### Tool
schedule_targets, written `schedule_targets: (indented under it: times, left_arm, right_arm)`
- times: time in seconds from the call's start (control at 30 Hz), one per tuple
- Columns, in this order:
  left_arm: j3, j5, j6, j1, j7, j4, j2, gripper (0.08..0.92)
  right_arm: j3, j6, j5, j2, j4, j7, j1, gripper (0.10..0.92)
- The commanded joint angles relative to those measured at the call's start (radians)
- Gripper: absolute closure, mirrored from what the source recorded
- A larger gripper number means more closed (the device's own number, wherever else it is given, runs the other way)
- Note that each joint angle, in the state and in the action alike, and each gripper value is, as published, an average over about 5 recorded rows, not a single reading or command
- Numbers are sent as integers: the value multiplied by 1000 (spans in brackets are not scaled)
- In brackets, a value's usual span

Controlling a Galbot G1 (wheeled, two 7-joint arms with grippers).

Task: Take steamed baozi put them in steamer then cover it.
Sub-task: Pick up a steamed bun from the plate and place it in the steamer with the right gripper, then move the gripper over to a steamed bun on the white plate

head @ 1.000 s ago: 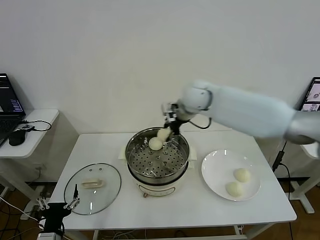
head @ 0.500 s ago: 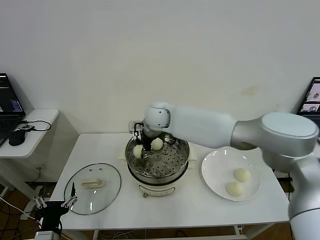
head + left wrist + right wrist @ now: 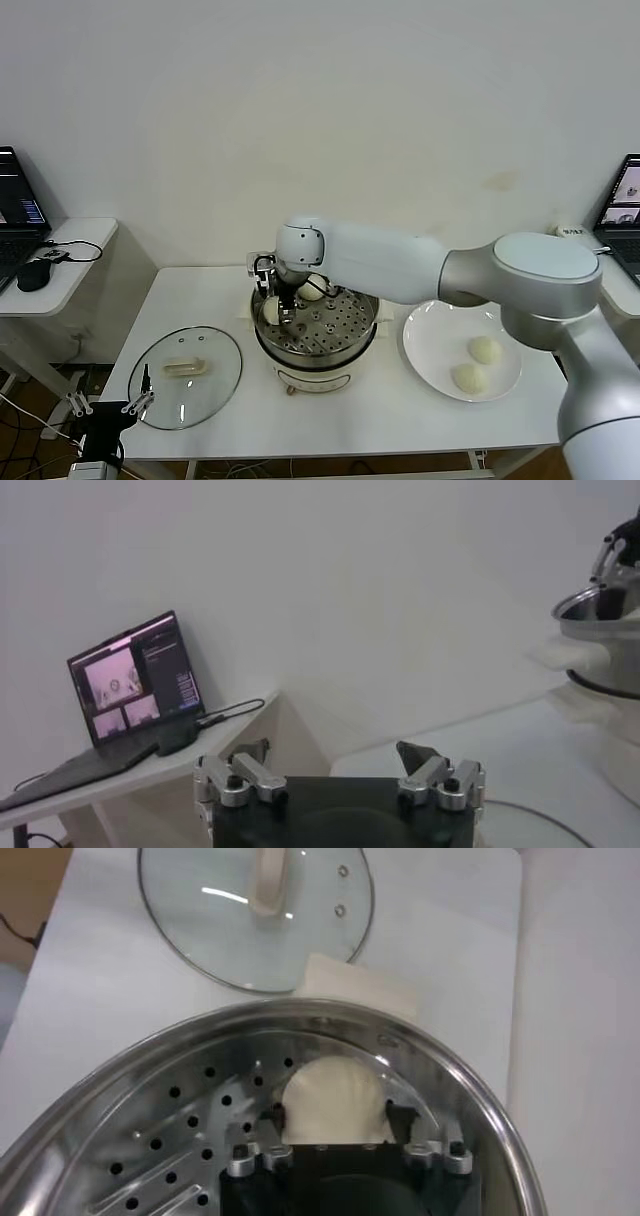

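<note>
Right hand point(image 3: 273, 310): reaching down inside the steamer at its left wall, centre of the head view; fingers point(image 3: 398, 1116) set on either side of a baozi, releasing it.
Just-released baozi point(image 3: 334, 1099): cream-white bun between the right hand's fingers, low against the perforated tray and close to the steamer's inner wall; seen at point(image 3: 270, 309) in the head view.
Second baozi point(image 3: 314, 288): lies on the tray toward the back of the steamer, just beside the right hand, apart from the just-released one.
Steamer point(image 3: 363, 330): shiny steel pot on a white base, centre of the tabletop point(image 3: 380, 415).
Cover point(image 3: 185, 377): glass lid with cream handle, flat on the tabletop at lower left of the head view, left of the steamer and apart from it; also at the top of the right wrist view point(image 3: 256, 908).
Plate point(image 3: 430, 345): white, right of the steamer, carrying two more baozi point(image 3: 485, 350) and point(image 3: 467, 378).
Left hand point(image 3: 112, 408): low at the bottom left of the head view, off the tabletop's front corner near the cover; fingers point(image 3: 420, 759) spread, nothing between them.
Laptop point(image 3: 135, 695): on a side table, left in the left wrist view.
</note>
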Motion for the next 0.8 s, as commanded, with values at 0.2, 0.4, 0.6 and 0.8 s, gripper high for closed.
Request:
schedule_targets:
  times: [0.2,0.4,0.6,0.8]
  left_arm:
    - [7,2,4,-6,4,-6,0,177]
    - [10,2,3,-2,5,-9,2,177]
    - [14,9,3,5,6,-6,2,177]
    - [17,27,5,8,6,-6,-2,177]
  right_arm:
    - [-85,127,-60,-461,328,-248,301,203]
    - [-94,197,-174,-742,484,-321,278,203]
    - [-9,270,-335,-938,516,-341,114,202]
    - [229,304,-470,-1008,483,-323,-206,203]
